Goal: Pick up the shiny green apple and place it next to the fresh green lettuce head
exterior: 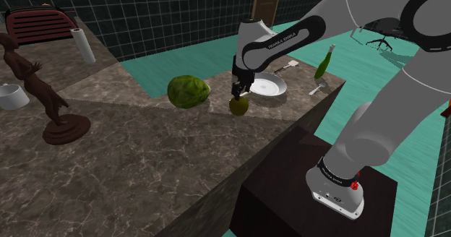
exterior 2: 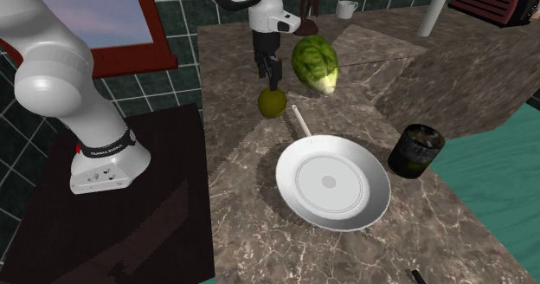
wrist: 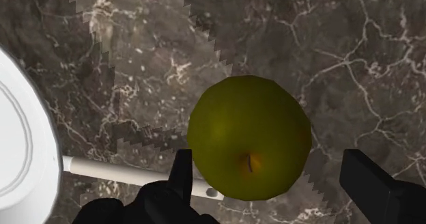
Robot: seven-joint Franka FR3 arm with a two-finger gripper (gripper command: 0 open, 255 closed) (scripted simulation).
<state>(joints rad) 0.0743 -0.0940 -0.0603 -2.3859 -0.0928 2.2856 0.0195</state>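
Shoulder view, left to right.
- Far left of the marble counter (exterior: 144,163): dark red appliance (exterior: 37,22), white roll (exterior: 83,45) standing upright, white mug (exterior: 11,96), brown figurine (exterior: 45,91).
- Middle: lettuce head (exterior: 189,91), green, lying on the counter.
- Just right of it, apart from it: apple (exterior: 239,107), yellow-green, sitting on the counter near its edge.
- Gripper (exterior: 239,93) directly above the apple, pointing down, tips level with the apple's top.
- Right of the apple: white pan (exterior: 268,87). Farther right and farther back is a green bottle (exterior: 324,62).
- Lower right: the stand (exterior: 318,192).

Second exterior view, opposite side.
- The apple lies left of the lettuce head and nearer the camera.
- The pan is nearer still. Its handle (exterior 2: 300,120) runs toward the apple and ends just beside it.
- Dark cup (exterior 2: 415,149) right of the pan.

Wrist view.
- Fingers stand apart with the apple between them, stem dimple facing the camera.
- One finger (wrist: 181,171) sits at the apple's edge; cannot tell whether it touches.
- The other finger (wrist: 365,182) has a clear gap to the fruit.
- The apple is not clasped.
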